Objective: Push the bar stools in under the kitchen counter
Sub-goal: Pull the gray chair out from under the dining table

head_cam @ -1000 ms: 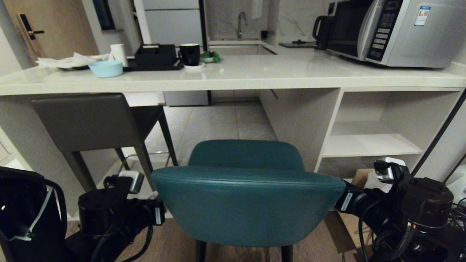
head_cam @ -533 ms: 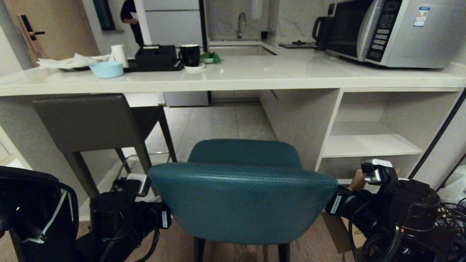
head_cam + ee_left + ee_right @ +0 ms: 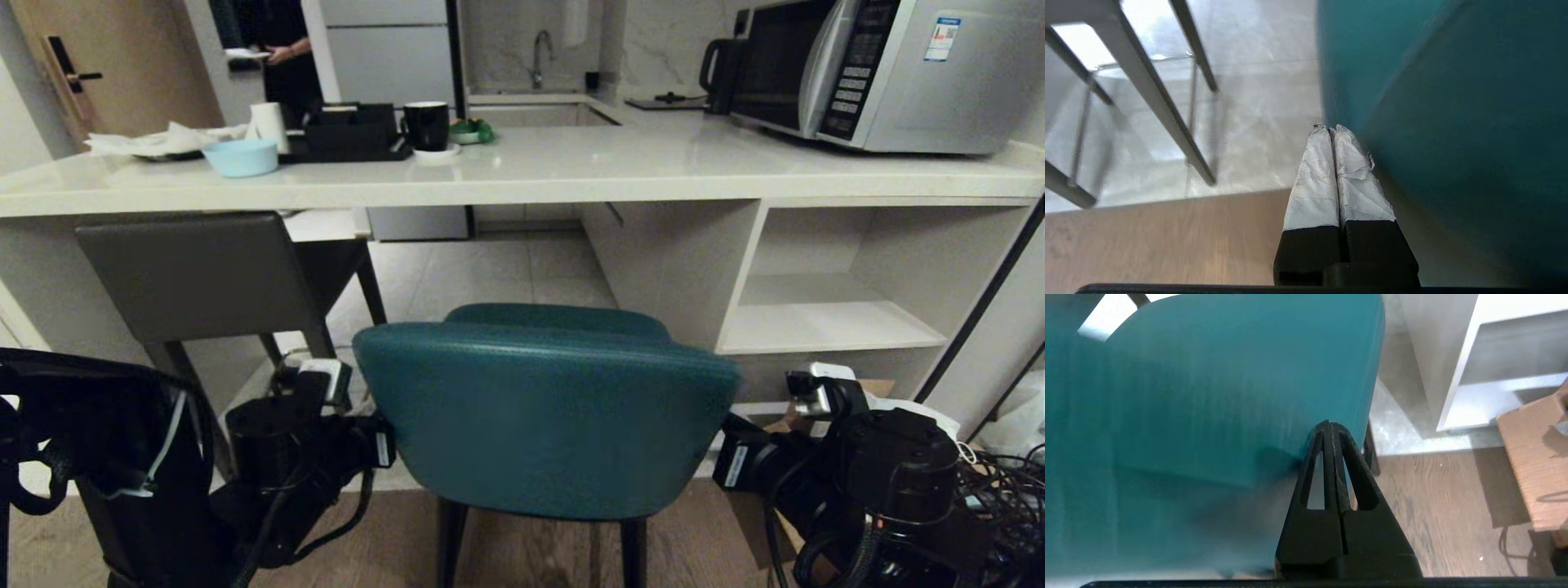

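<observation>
The teal bar stool [image 3: 543, 416] stands in front of me, its curved back towards me and its seat short of the kitchen counter [image 3: 571, 173]. Left of it, the dark grey-brown bar stool [image 3: 192, 273] sits with its seat under the counter's edge. My left gripper [image 3: 1329, 129] is shut, its white-wrapped tips against the left side of the teal back [image 3: 1433, 102]. My right gripper [image 3: 1329, 424] is shut too, its black tips touching the right side of that back [image 3: 1229, 388]. Both arms [image 3: 310, 449] [image 3: 824, 465] flank the stool low down.
On the counter are a microwave [image 3: 865, 65], a kettle [image 3: 722, 69], a black mug [image 3: 425, 122] and a blue bowl [image 3: 239, 155]. An open shelf unit [image 3: 824, 322] fills the counter's right end. A cardboard box [image 3: 1535, 465] lies on the floor right. A person [image 3: 282, 57] stands far back.
The teal stool has slid forward towards the counter, with both arms reaching further forward alongside it. A person has come into view at the back left.
</observation>
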{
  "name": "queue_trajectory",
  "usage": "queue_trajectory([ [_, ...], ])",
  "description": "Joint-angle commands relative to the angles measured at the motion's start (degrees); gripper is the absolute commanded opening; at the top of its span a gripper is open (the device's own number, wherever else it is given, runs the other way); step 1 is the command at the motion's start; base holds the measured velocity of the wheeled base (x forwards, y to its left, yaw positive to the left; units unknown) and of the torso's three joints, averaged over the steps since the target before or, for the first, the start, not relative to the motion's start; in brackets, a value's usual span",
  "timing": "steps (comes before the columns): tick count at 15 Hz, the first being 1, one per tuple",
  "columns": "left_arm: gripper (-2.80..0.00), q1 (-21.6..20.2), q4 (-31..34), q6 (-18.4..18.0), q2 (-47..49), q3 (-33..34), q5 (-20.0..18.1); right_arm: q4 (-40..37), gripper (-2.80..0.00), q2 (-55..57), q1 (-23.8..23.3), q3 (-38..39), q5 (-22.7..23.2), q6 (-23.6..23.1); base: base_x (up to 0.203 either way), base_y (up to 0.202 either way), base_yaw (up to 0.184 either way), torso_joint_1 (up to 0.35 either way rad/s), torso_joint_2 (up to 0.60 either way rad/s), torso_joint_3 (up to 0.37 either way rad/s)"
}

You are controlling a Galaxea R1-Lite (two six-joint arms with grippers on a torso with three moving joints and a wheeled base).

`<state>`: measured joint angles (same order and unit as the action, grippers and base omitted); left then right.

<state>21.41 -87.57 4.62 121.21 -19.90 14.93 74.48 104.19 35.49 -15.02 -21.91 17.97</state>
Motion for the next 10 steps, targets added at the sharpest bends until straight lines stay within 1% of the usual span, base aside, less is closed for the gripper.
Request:
queue_trajectory([
  [1,-2.8,-1.14,-0.1,-0.43,3.05,-2.37,0.4,0.4,-2.8,0.49,0.01,-0.18,-0.07,0.14,0.0,0.0,0.0,0.0,0.0,0.0],
  [3,-2.8,-1.44,-0.1,-1.34,4.84,-3.83,0.45,0.4,-2.8,0.4,0.01,-0.1,-0.07,0.05,0.0,0.0,0.0,0.0,0.0,0.0],
  [6,-2.8,-1.46,-0.1,-1.19,3.82,-1.56,0.45,0.39,-2.8,0.23,-0.57,-0.01,-0.07,0.18,0.0,0.0,0.0,0.0,0.0,0.0],
  [7,-2.8,-1.41,-0.1,-1.13,2.8,-0.34,0.32,0.4,-2.8,0.33,-1.59,0.05,-0.02,0.22,0.0,0.0,0.0,0.0,0.0,0.0],
  [10,-2.8,-0.76,-0.1,-1.02,0.62,1.85,0.2,0.35,-2.8,0.52,-7.03,-0.15,0.33,0.15,0.0,0.0,0.0,0.0,0.0,0.0],
])
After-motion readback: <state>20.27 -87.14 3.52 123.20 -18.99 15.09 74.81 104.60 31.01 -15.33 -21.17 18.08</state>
